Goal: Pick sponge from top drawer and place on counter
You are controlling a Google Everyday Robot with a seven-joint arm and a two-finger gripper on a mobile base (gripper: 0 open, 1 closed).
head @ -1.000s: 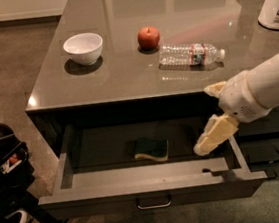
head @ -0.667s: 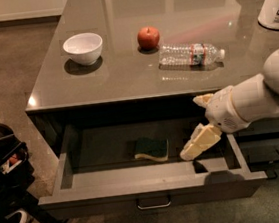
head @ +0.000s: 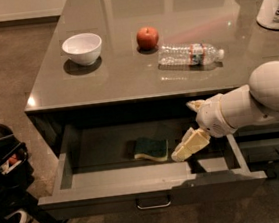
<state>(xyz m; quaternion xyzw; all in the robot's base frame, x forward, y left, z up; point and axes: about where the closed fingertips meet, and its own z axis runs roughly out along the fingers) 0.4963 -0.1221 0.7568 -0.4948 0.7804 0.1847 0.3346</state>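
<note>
Tool [head: 186,146] just beside sponge [head: 151,148] in top drawer [head: 138,190].

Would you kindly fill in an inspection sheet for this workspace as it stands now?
Surface: counter glossy, grey-brown, reflective.
Job's things: sponge lies green face up inside the open top drawer, not yet lifted.
Clutter: white bowl, red apple, plastic bottle on its side and white tub, all on the counter.
Grippers: gripper reaches into the drawer, just right of the sponge; contact unclear.
Cables: nothing seen.
Surroundings: brown floor; dark objects at left; darker lower drawer at right.
</note>
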